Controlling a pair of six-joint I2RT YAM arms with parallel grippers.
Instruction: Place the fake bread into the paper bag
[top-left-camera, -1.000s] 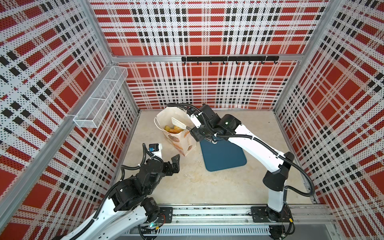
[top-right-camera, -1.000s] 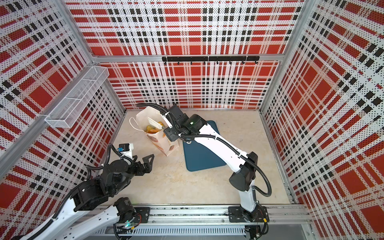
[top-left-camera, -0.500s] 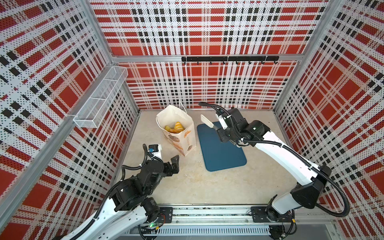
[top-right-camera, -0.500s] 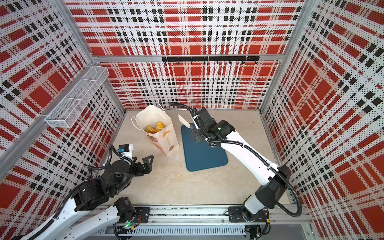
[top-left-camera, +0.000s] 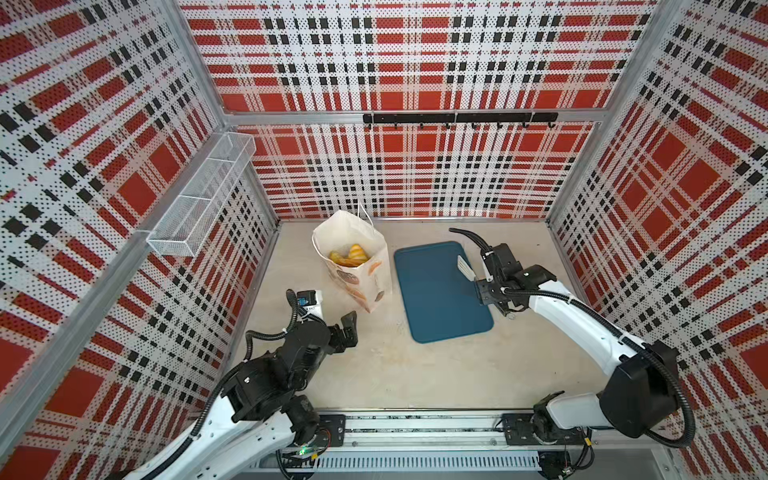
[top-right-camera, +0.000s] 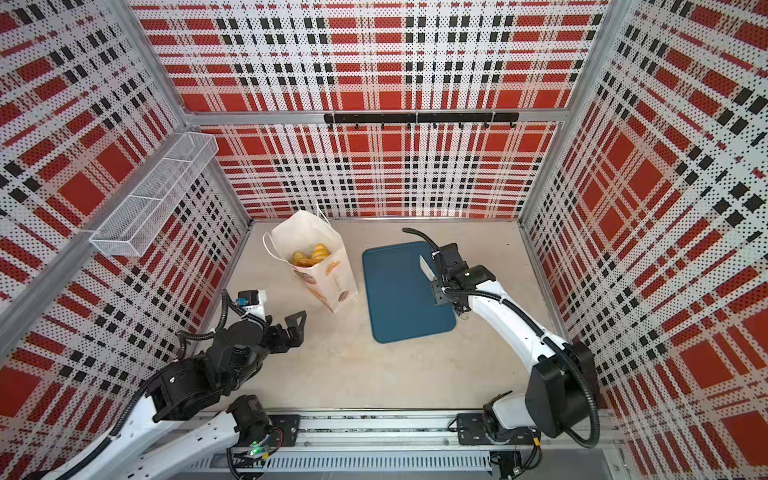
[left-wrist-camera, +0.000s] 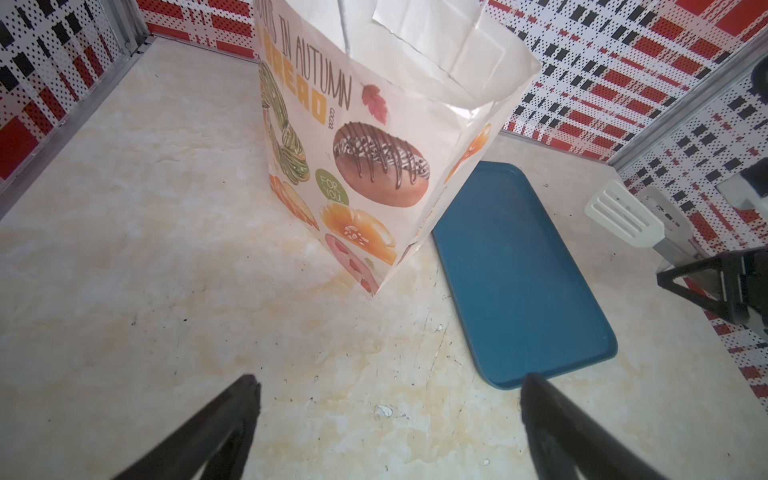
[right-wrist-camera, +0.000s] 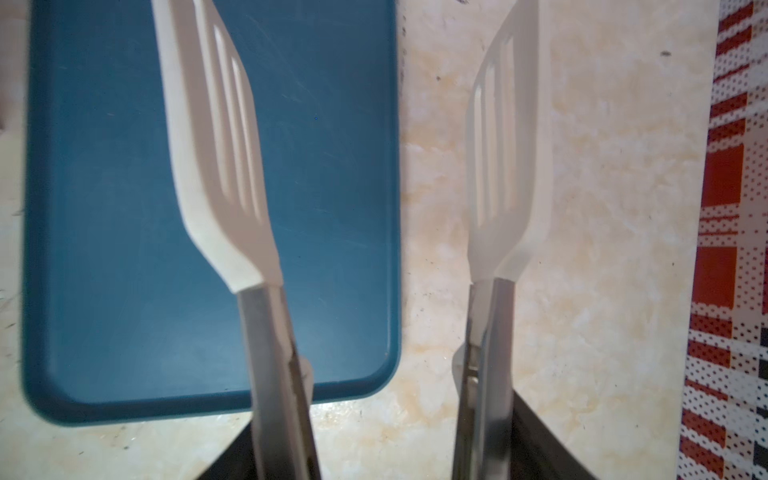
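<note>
The paper bag (top-left-camera: 361, 286) stands upright at the back left of the table, also in the left wrist view (left-wrist-camera: 374, 145). Golden fake bread (top-left-camera: 351, 255) lies inside it, seen through the open top in both top views (top-right-camera: 311, 255). My right gripper (top-left-camera: 484, 289) hovers over the right edge of the blue tray (top-left-camera: 440, 291), shut on the metal arms of white-tipped tongs (right-wrist-camera: 216, 166). The tong blades are spread apart with nothing between them. My left gripper (left-wrist-camera: 388, 380) is open and empty, high over the table in front of the bag.
The flat dark-blue tray (left-wrist-camera: 519, 270) lies bare just right of the bag. A wire basket (top-left-camera: 199, 199) hangs on the left wall. A black hook rail (top-left-camera: 457, 118) runs along the back wall. Plaid walls close in three sides.
My right arm has pulled back from the bag's mouth, moving right across the tray to its right edge with the tongs empty. The left arm has not moved.
</note>
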